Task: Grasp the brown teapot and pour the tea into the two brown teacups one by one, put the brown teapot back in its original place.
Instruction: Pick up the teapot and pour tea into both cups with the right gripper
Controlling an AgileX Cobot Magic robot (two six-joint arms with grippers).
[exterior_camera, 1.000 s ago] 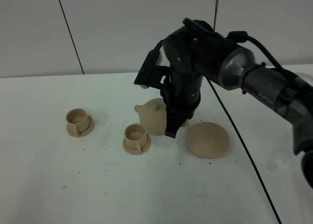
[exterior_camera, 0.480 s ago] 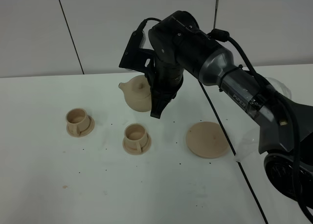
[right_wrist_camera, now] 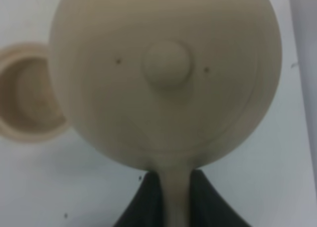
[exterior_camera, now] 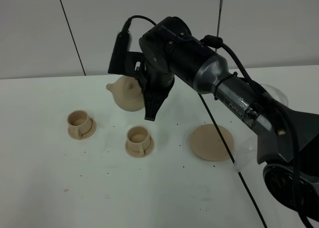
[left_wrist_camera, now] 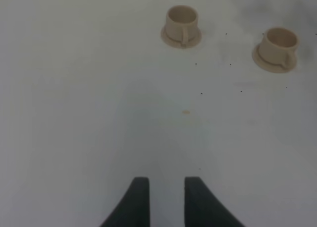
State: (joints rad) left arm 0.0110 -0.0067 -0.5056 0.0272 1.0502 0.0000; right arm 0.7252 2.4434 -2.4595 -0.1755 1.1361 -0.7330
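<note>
My right gripper [exterior_camera: 148, 104] is shut on the loop handle of the brown teapot [exterior_camera: 126, 94] and holds it in the air, spout pointing left, behind and between the two teacups. The right wrist view shows the pot's lid and knob [right_wrist_camera: 166, 68] from above, the handle between my fingers [right_wrist_camera: 151, 197], and one teacup [right_wrist_camera: 28, 105] below it. The left teacup [exterior_camera: 79, 122] and the middle teacup [exterior_camera: 138, 138] stand on their small saucers. The wide saucer [exterior_camera: 212, 142] lies bare on the right. My left gripper [left_wrist_camera: 166, 185] hangs empty over bare table, its fingers a little apart.
The left wrist view shows both cups [left_wrist_camera: 182, 24] [left_wrist_camera: 280, 44] far ahead of the left gripper. A black cable [exterior_camera: 227, 148] trails across the table past the wide saucer. A clear plastic thing [exterior_camera: 274, 91] lies at the right edge.
My right gripper has lifted the teapot off the table beside the wide saucer and carried it up and to the left, past the middle cup. The cups and saucer have not moved.
</note>
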